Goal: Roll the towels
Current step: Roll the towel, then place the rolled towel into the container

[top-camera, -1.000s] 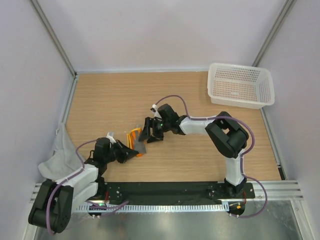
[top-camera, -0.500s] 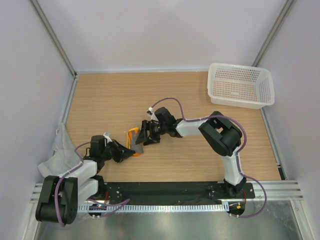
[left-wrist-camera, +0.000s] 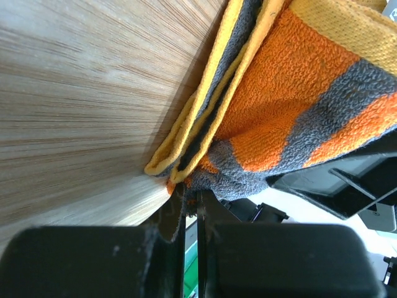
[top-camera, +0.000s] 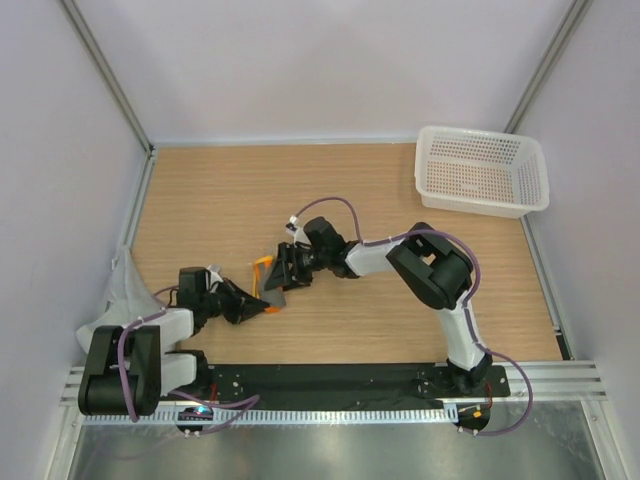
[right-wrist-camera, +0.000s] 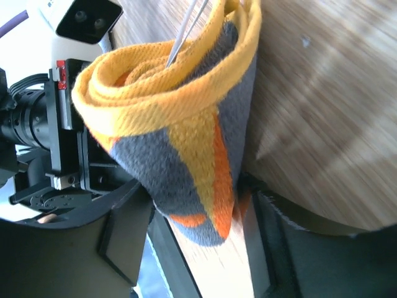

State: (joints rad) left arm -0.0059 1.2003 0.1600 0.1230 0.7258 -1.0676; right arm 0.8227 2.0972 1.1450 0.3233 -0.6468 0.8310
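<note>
The small orange towel [top-camera: 266, 277], with grey stripes and a yellow edge, lies partly rolled on the wooden table between my two grippers. In the left wrist view my left gripper [left-wrist-camera: 191, 200] is shut on the towel's lower corner [left-wrist-camera: 279, 112], with fibres caught between the pads. My right gripper [right-wrist-camera: 201, 208] is open, and the cone-shaped rolled end of the towel [right-wrist-camera: 173, 124] sits between its fingers. In the top view the left gripper [top-camera: 266, 306] is at the towel's near side and the right gripper [top-camera: 279, 281] at its far right side. The light-grey towel [top-camera: 118, 302] lies crumpled at the table's left edge.
A white perforated basket [top-camera: 481, 171] stands at the back right corner. Grey walls enclose the table on three sides. The arm bases sit on a black rail [top-camera: 340, 380] at the near edge.
The right gripper has shifted a little to the left. The left gripper has barely moved; the right arm has reached further left.
</note>
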